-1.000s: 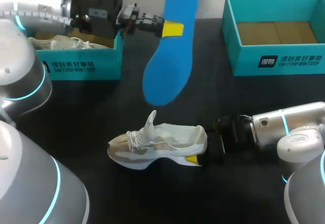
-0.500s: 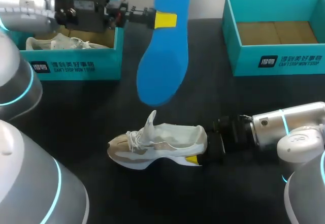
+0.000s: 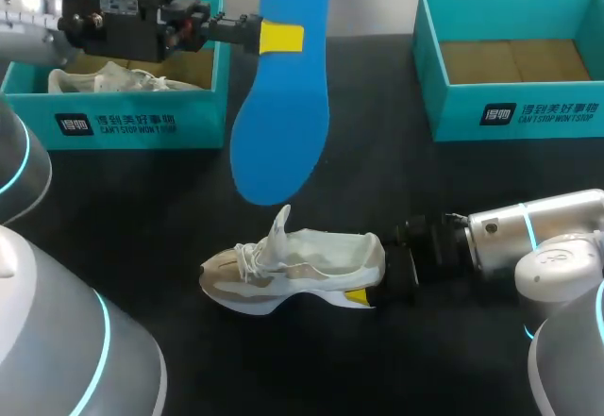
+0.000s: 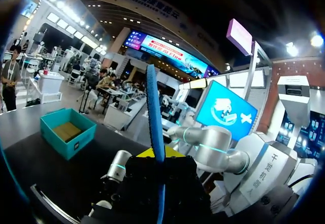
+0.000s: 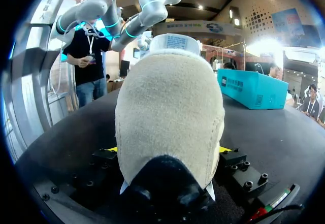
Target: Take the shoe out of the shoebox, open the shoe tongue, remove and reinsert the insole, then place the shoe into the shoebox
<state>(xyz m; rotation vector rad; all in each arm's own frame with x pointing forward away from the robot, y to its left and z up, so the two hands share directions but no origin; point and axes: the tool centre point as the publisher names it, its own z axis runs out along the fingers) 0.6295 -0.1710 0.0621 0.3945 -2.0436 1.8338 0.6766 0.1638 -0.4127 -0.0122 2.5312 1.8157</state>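
A blue insole (image 3: 278,105) hangs in the air above the table, toe end down, with my left gripper (image 3: 281,37) shut on its upper part. In the left wrist view the insole (image 4: 154,107) stands edge-on, rising out of that gripper (image 4: 160,158). Below it a white and beige shoe (image 3: 302,267) lies on the black table, toe to the left and tongue (image 3: 279,227) raised. My right gripper (image 3: 370,282) holds its heel from the right. In the right wrist view the heel (image 5: 170,92) fills the gap between the two fingers, whose yellow tips (image 5: 226,149) press against both its sides.
A teal shoebox (image 3: 142,124) at the back left holds another white shoe (image 3: 104,80). A second teal shoebox (image 3: 514,114) at the back right has only its cardboard floor showing. My left arm's wrist (image 3: 123,6) hovers over the left box.
My left arm has drawn back to the left, carrying the insole leftward and turning it more upright. The shoe and my right arm have stayed still.
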